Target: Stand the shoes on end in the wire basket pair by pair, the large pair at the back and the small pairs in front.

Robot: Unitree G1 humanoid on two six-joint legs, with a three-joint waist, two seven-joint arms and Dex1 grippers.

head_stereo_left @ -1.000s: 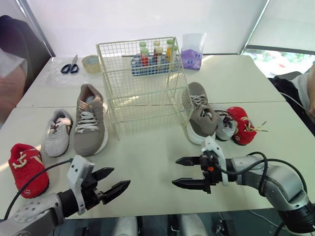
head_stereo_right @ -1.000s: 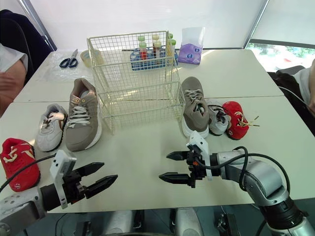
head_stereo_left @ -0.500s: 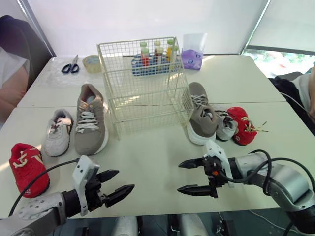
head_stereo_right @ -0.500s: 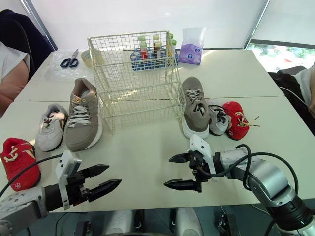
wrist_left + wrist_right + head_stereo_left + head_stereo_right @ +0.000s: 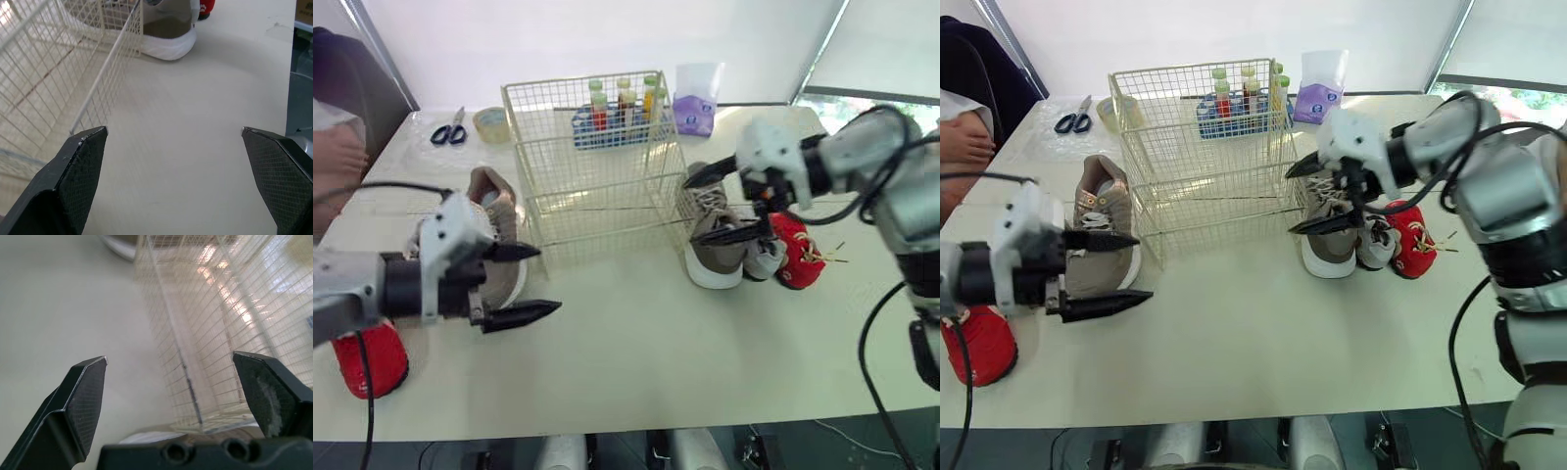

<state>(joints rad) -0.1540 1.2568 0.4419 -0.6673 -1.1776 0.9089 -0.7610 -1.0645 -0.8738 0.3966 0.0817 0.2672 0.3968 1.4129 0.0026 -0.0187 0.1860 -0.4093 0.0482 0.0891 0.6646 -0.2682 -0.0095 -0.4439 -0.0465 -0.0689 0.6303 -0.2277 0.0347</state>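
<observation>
The right gripper (image 5: 690,211), jaws spread and empty, is hovering over the large taupe lace-up trainer (image 5: 715,257) at centre right, just beside the empty cream wire basket (image 5: 597,166). Its upper finger (image 5: 710,173) seems close to the mesh and is risking a snag on descent. The left gripper (image 5: 548,280), likewise spread, is over the matching trainer (image 5: 1097,201) at centre left. Both have risen from the lower frame.

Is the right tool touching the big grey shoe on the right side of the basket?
No. In the left eye view the right tool overlaps the grey shoe, but it is hovering above it.
</observation>
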